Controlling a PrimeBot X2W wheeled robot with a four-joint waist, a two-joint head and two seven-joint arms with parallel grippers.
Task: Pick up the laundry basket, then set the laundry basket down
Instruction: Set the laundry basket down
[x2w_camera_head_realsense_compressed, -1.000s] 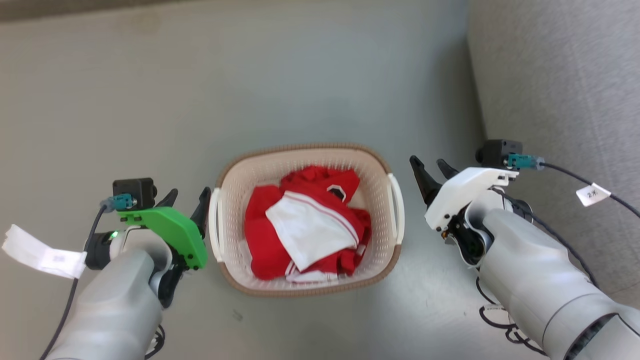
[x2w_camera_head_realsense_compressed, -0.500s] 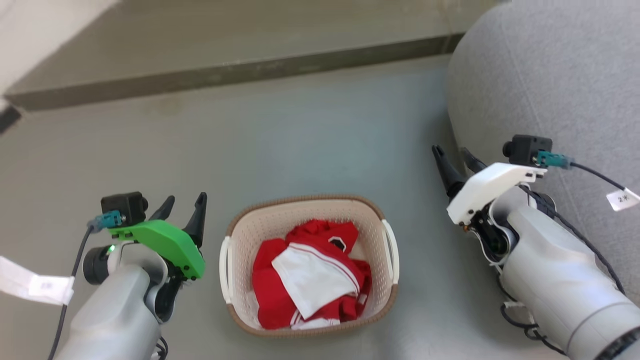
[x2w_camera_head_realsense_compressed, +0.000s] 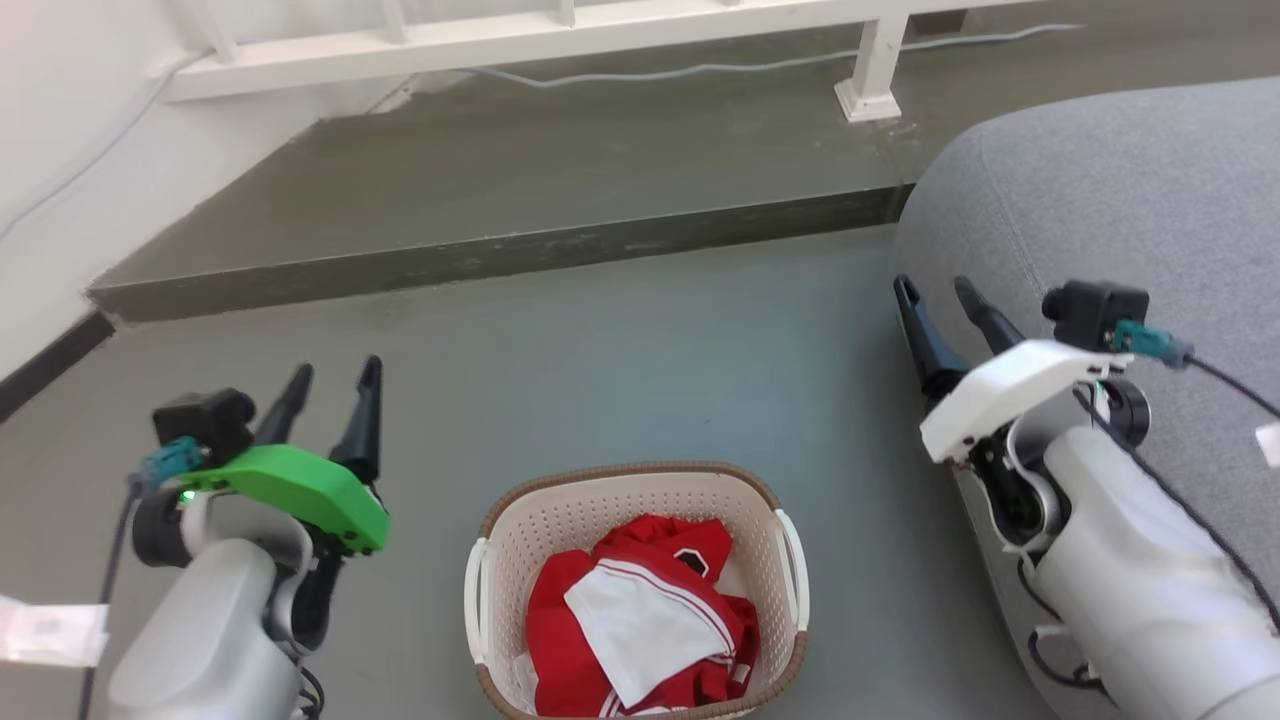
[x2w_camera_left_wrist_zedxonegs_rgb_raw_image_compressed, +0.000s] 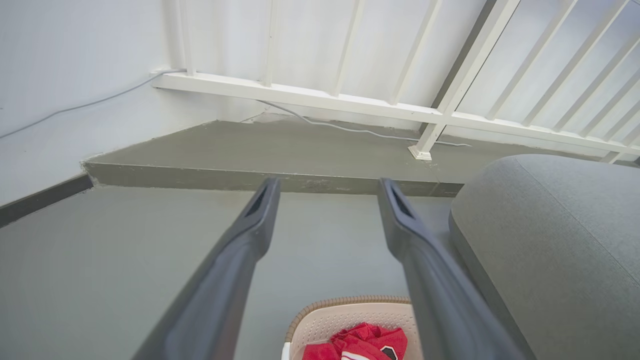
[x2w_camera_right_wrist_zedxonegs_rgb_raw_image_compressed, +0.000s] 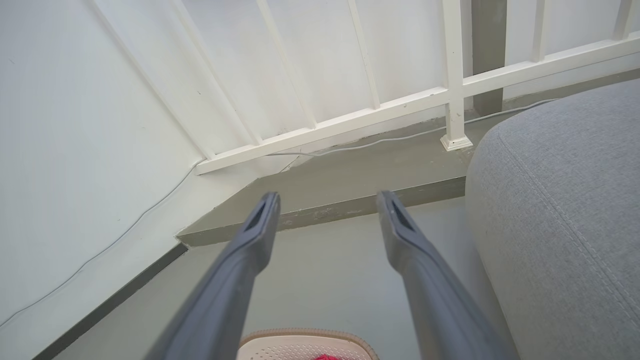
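The laundry basket (x2w_camera_head_realsense_compressed: 510, 520), cream with a brown rim and white side handles, stands on the grey floor at the bottom middle of the head view, holding red and white clothes (x2w_camera_head_realsense_compressed: 640, 620). My left gripper (x2w_camera_head_realsense_compressed: 335, 385) is open to the basket's left, raised clear of it, holding nothing. My right gripper (x2w_camera_head_realsense_compressed: 940, 295) is open to the basket's right, beside the grey sofa, also holding nothing. The basket's far rim (x2w_camera_left_wrist_zedxonegs_rgb_raw_image_compressed: 345, 301) peeks in at the bottom of the left wrist view between my left gripper's fingers (x2w_camera_left_wrist_zedxonegs_rgb_raw_image_compressed: 327, 187). Its rim (x2w_camera_right_wrist_zedxonegs_rgb_raw_image_compressed: 305, 334) also shows at the bottom of the right wrist view, below my right gripper (x2w_camera_right_wrist_zedxonegs_rgb_raw_image_compressed: 327, 200).
A grey upholstered sofa (x2w_camera_head_realsense_compressed: 1130, 200) stands at the right, close to my right arm. A raised concrete step (x2w_camera_head_realsense_compressed: 500, 255) crosses the floor ahead, with a white railing (x2w_camera_head_realsense_compressed: 560, 30) and a cable (x2w_camera_head_realsense_compressed: 700, 68) behind it. A white wall (x2w_camera_head_realsense_compressed: 60, 150) closes the left side.
The head camera has tilted up, so the basket sits lower in the picture and the step and railing have come into view. Both grippers stay open and apart from the basket, now raised higher.
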